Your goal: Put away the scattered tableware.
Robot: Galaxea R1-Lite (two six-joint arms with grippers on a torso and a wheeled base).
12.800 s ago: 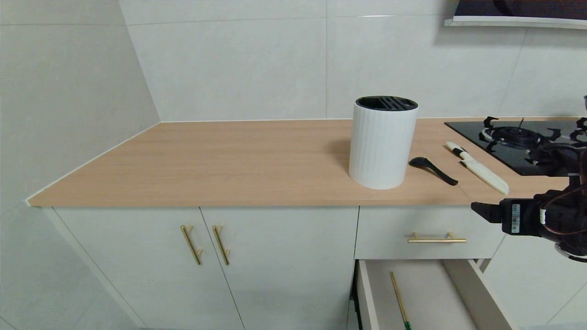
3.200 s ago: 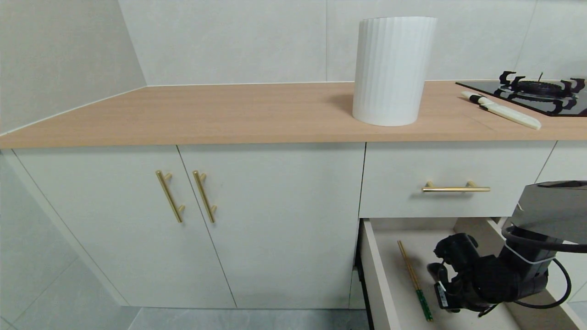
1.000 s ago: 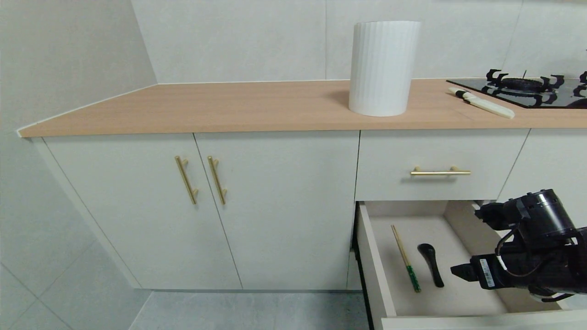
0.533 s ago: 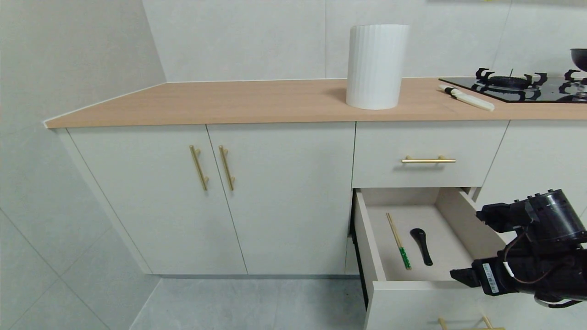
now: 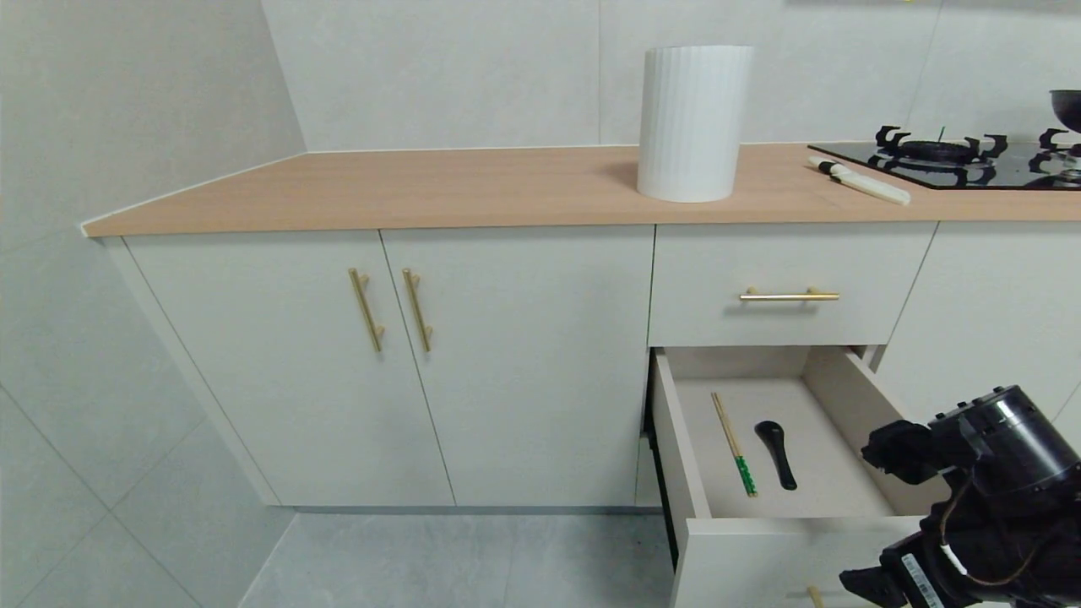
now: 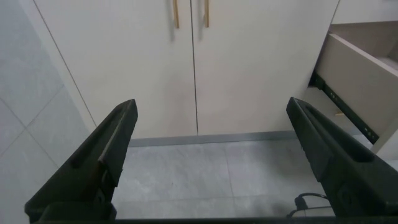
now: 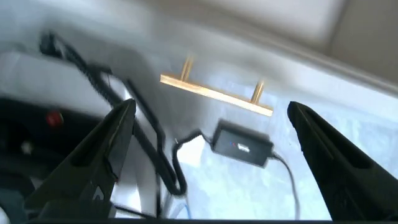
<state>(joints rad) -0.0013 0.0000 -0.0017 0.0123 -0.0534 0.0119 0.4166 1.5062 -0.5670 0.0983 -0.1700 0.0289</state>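
Head view, one spoon (image 5: pixel 775 452), one chopstick pair (image 5: pixel 733 443), one knife (image 5: pixel 860 180)

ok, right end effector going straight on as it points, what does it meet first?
Probably the gold handle on the front of the open drawer; it lies straight ahead of the right end effector, which is open. Depth is unclear.

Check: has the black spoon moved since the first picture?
Yes. The spoon went from the counter beside the white holder down into the open drawer, beside the chopsticks.
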